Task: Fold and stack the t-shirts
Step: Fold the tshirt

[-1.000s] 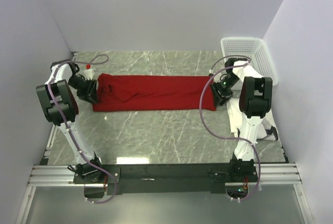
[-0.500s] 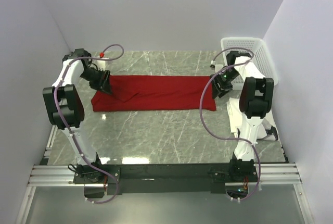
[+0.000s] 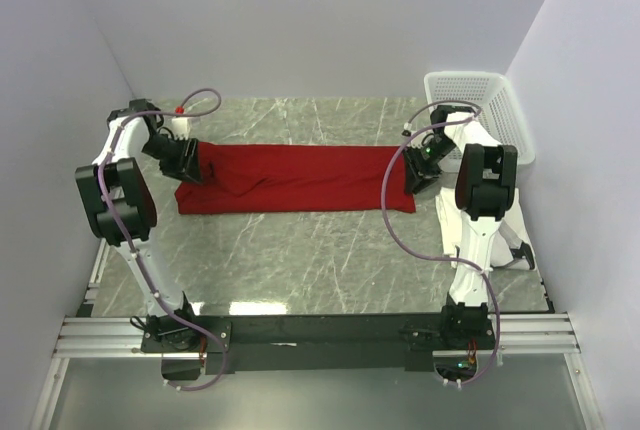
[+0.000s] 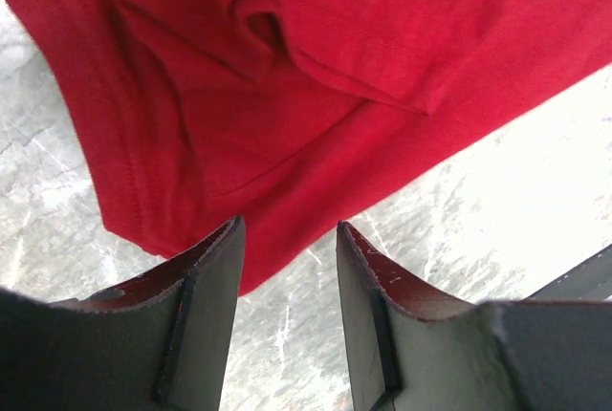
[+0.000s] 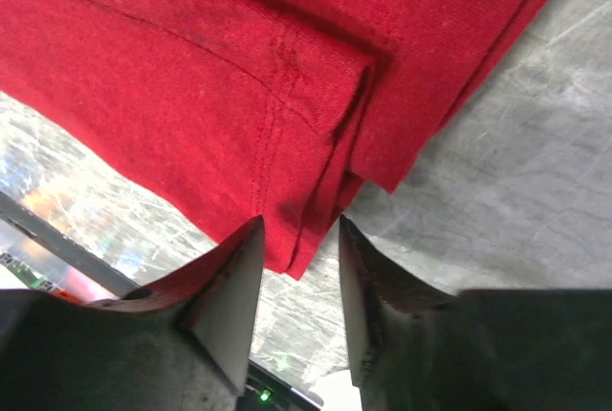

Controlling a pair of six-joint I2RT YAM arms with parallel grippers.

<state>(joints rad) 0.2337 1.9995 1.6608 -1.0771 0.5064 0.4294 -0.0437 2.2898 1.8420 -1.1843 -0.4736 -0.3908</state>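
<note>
The red t-shirt (image 3: pixel 295 178) lies folded into a long strip across the middle of the marble table. My left gripper (image 3: pixel 190 165) is at its left end, open and empty, with the shirt's corner (image 4: pixel 287 143) just ahead of the tips. My right gripper (image 3: pixel 418 178) is at its right end, open and empty, its tips on either side of the shirt's folded corner (image 5: pixel 287 124). A white cloth lies at the right, in front of the basket.
A white plastic mesh basket (image 3: pixel 478 110) stands at the back right, just behind the right arm. White walls close in the table on the left, back and right. The metal rail (image 3: pixel 320 335) with the arm bases runs along the near edge.
My left gripper shifted slightly over the shirt's left end. My right gripper shifted slightly at the right end. The shirt has not moved.
</note>
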